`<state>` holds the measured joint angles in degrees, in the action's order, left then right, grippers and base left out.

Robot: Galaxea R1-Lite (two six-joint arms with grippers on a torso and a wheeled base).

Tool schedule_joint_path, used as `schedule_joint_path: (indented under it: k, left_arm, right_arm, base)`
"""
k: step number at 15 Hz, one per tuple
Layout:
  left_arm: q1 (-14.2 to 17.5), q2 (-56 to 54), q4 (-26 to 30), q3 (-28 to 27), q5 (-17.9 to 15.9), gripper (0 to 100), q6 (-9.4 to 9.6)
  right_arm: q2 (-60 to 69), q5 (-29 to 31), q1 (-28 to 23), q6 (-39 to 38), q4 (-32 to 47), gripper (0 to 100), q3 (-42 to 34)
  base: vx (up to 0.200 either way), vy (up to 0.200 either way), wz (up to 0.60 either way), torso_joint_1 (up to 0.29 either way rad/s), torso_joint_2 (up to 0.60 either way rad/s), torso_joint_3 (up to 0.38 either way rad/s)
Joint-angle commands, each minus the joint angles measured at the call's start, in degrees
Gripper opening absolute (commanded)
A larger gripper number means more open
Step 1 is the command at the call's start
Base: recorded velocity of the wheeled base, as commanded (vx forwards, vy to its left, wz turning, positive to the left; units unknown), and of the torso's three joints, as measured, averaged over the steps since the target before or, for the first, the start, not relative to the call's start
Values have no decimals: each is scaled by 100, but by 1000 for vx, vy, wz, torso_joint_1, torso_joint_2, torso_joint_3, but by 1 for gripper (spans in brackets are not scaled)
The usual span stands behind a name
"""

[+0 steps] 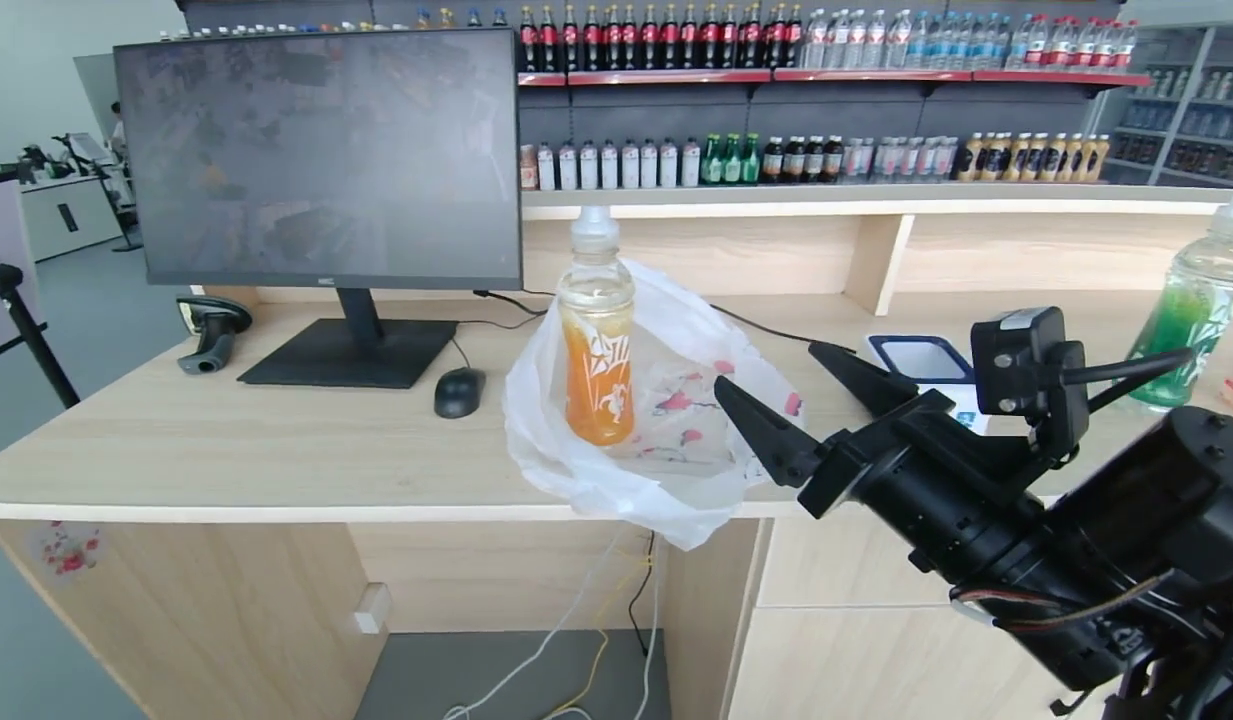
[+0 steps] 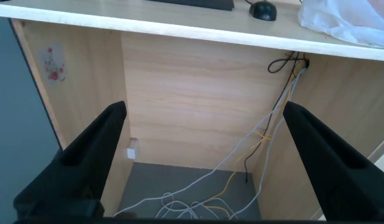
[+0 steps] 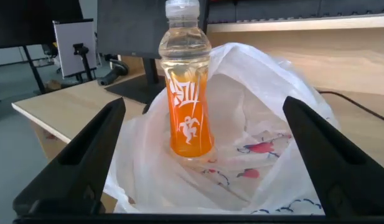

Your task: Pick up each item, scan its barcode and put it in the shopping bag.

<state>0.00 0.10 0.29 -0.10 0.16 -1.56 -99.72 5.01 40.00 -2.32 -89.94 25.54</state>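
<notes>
Clear plastic bottle with an orange sleeve point(image 1: 596, 340) stood upright inside the thin white plastic shopping bag point(image 1: 616, 485), whose mouth slumped open around it. Just right of the bag, the right gripper point(image 1: 766, 366) hung on a black arm stretched low and nearly level. Its pointed black fingers were spread wide and held nothing, the tips aimed at the bag's right side. The left gripper point(image 2: 205, 106) sat lower than the bag and to its left, likewise splayed and empty, facing loose wires point(image 2: 192, 205) under the light wooden counter point(image 1: 276, 450) that bore the bag. The bottle had a white cap, a pale see-through neck and white figures on the sleeve over its pinched waist. Red prints dotted the bag's wall. Left of the bag lay a black computer mouse point(image 1: 459, 392), and farther left a black handheld scanner point(image 1: 211, 335). Well right of the bag stood a green-labelled clear bottle point(image 1: 1191, 320).
</notes>
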Motion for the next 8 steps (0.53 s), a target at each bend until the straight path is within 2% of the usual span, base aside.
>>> schedule_joint_path:
  k: [1, 3, 8]
  left_arm:
    - [0, -1, -3, 1, 2, 100, -2]
    - [0, -1, -3, 1, 2, 100, -2]
    - [0, -1, -3, 1, 2, 100, -2]
  right_arm:
    - [5, 0, 26, 21, -6, 100, 39]
    - [31, 0, 43, 29, -6, 100, 74]
    - [128, 0, 52, 29, -6, 100, 4]
  base:
    - [0, 0, -600, 2, -7, -2]
    - [0, 0, 0, 0, 0, 0]
    - [0, -200, 0, 0, 2, 3]
